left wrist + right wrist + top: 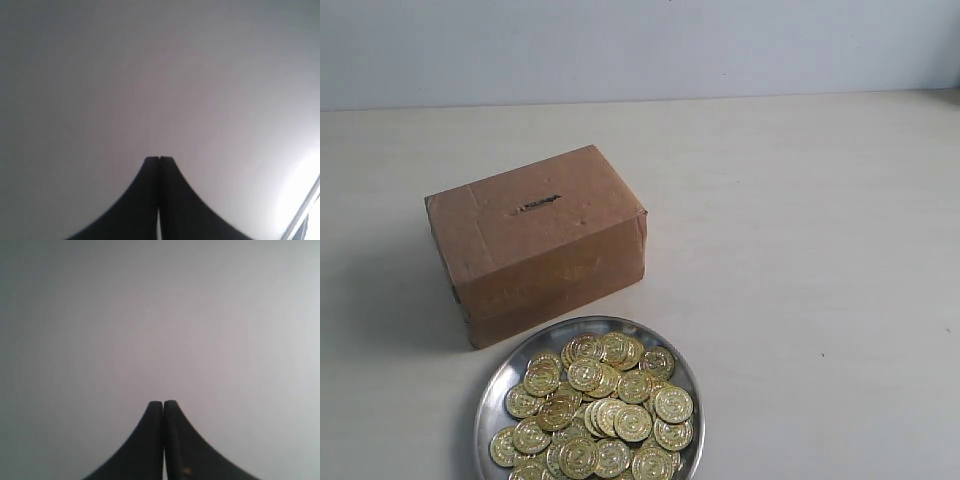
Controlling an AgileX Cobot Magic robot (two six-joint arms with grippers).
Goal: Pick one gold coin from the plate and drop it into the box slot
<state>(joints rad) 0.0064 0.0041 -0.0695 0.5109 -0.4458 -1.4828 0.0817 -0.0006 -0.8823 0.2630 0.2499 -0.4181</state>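
Observation:
A brown cardboard box stands left of centre in the exterior view, with a narrow dark slot cut in its top. Right in front of it lies a round silver plate heaped with several gold coins. Neither arm shows in the exterior view. My left gripper is shut with its black fingertips touching and nothing between them, facing a bare pale surface. My right gripper is also shut and empty, over the same kind of plain surface. Neither wrist view shows the box, plate or coins.
The pale table stretches to the right of the box and plate, with a light wall behind it. A bright edge crosses one corner of the left wrist view.

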